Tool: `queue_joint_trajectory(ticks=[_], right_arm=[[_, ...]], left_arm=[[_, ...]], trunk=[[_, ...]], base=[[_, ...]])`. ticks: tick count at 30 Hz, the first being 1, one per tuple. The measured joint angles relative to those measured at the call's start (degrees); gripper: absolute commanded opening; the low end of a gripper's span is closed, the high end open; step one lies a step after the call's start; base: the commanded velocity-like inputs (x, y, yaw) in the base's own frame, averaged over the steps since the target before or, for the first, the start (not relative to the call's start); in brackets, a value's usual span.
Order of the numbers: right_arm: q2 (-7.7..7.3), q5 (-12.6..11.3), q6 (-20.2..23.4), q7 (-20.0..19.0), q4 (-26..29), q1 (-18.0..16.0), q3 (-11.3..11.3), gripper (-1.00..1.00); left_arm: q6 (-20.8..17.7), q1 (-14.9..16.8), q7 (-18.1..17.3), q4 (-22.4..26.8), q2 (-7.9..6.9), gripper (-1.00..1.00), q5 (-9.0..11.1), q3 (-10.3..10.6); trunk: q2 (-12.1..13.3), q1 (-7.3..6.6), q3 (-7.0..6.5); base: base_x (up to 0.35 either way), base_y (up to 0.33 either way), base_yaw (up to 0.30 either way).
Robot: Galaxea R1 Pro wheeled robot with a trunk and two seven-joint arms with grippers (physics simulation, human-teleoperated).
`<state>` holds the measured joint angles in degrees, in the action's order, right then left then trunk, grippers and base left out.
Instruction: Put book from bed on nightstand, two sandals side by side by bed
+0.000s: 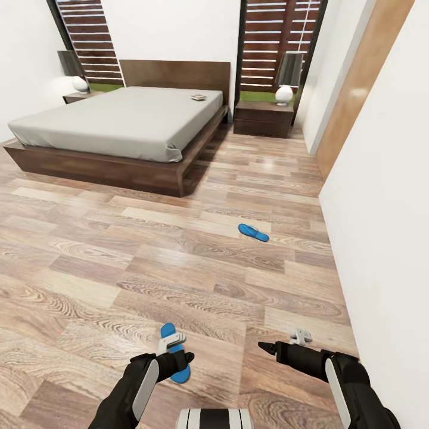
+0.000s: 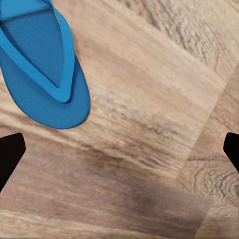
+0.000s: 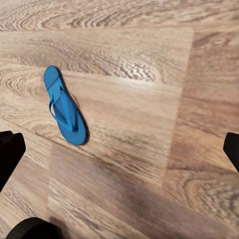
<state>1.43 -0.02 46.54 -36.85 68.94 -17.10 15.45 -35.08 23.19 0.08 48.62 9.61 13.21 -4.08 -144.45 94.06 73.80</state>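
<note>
While left pincer (image 1: 179, 351) hovers open, near sandal (image 1: 174, 356) lies beneath

head high, wrists low (sharing sandal (image 2: 42, 69))

Bed (image 1: 113, 122) far left; book (image 1: 198, 97) on its far right corner. Nightstand (image 1: 264, 117) right of bed, lamp (image 1: 286, 77) on it. One sandal (image 1: 254, 232) mid-floor; other sandal (image 1: 174, 351) near, under left gripper (image 1: 186, 357).

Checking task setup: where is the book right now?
In the head view the book lies on the bed, on the mattress near the headboard, toward the side facing the right-hand nightstand.
</note>
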Motion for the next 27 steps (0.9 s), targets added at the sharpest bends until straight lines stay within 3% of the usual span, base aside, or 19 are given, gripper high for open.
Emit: queue_joint_trajectory(ticks=[27], right_arm=[[-0.05,0.01,-0.04,0.23,0.02,0.0,-0.08,1.0]], left_arm=[[0.0,0.0,0.0,0.03,-0.1,1.0,0.09,-0.18]], trunk=[[0.0,0.0,0.0]], base=[[0.0,0.0,0.0]])
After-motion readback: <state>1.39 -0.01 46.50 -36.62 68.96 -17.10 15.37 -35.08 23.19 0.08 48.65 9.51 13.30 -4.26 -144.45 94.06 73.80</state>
